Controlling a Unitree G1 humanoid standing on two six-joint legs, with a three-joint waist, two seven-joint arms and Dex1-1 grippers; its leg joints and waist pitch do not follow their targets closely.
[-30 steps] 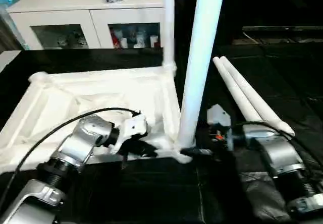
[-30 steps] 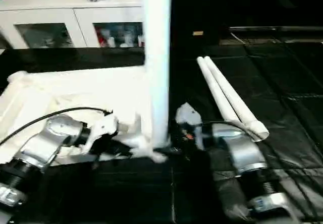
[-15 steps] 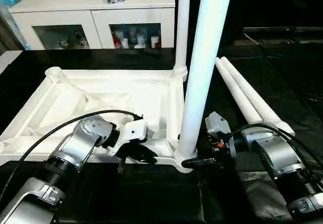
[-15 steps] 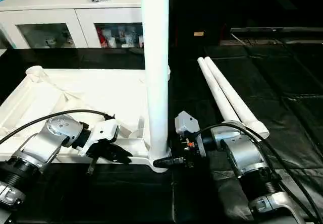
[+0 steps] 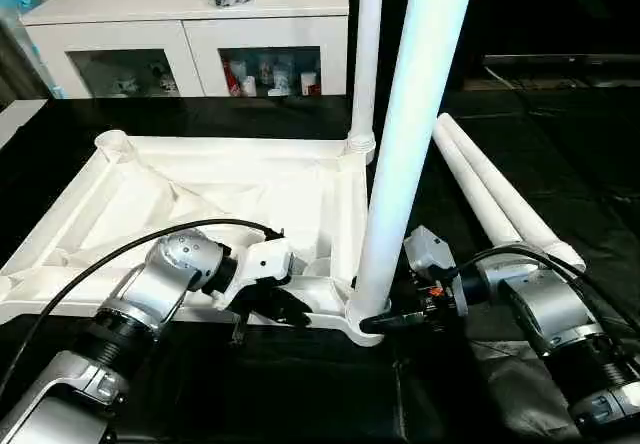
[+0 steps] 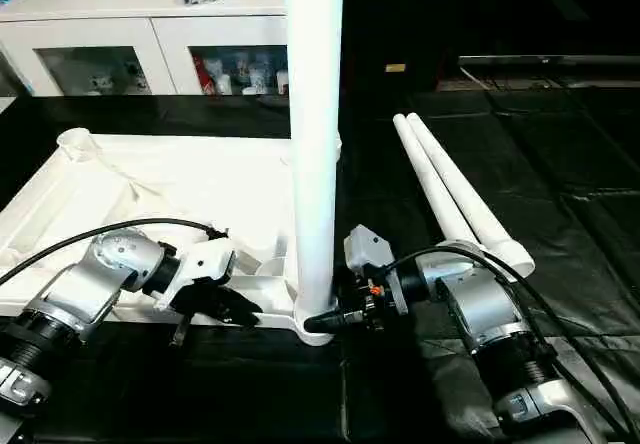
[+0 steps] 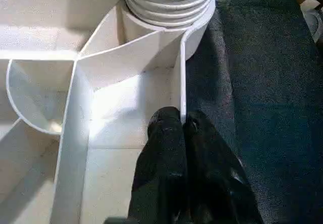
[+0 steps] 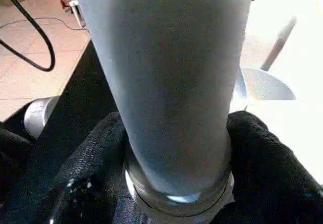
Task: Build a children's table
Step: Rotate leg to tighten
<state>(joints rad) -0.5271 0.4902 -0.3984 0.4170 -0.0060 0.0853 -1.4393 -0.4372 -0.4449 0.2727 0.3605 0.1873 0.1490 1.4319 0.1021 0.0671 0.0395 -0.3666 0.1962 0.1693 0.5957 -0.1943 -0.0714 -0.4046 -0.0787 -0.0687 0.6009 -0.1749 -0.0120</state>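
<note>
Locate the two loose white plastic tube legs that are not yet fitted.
In the left eye view, the two loose white plastic tube legs lie side by side on the black mat, right of the white ribbed tabletop, just beyond the right hand.

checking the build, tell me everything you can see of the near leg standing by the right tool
The near leg is a long white tube of smooth plastic, standing upright and running out of the top of the head views. Its ringed foot sits in the round socket at the near right corner of the upturned top. The right tool has a black finger on each side of its base, touching it. The left tool pinches the top's rim beside that socket.
</note>
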